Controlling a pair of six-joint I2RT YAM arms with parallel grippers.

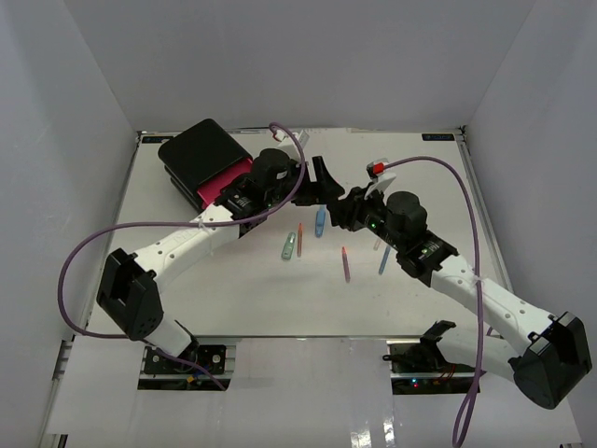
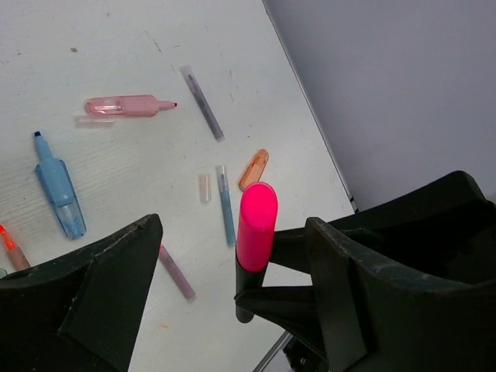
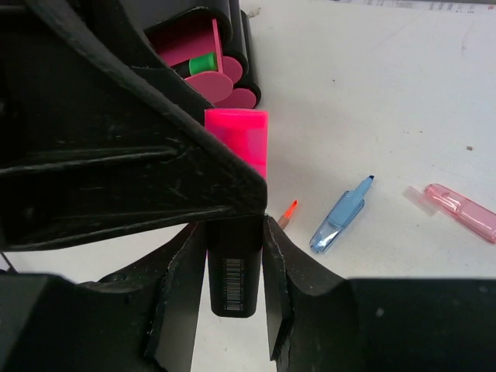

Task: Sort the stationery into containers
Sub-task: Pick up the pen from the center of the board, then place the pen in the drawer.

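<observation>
We hold the pink-capped highlighter (image 3: 236, 147) in our right pincer (image 3: 236, 232), clamped on its black barrel so the cap stands free. Our left pincer (image 2: 232, 263) sits around that cap with its jaws wide apart, gripping nothing. We judge this to be a handover, since the drawer box (image 1: 201, 154) lies at ten o'clock on the worktop (image 1: 233, 289), on the left arm's side. Its open drawer (image 3: 182, 43) already shows a green cap (image 3: 203, 62). Loose pens (image 1: 345, 265) lie at six o'clock from both pincers.
</observation>
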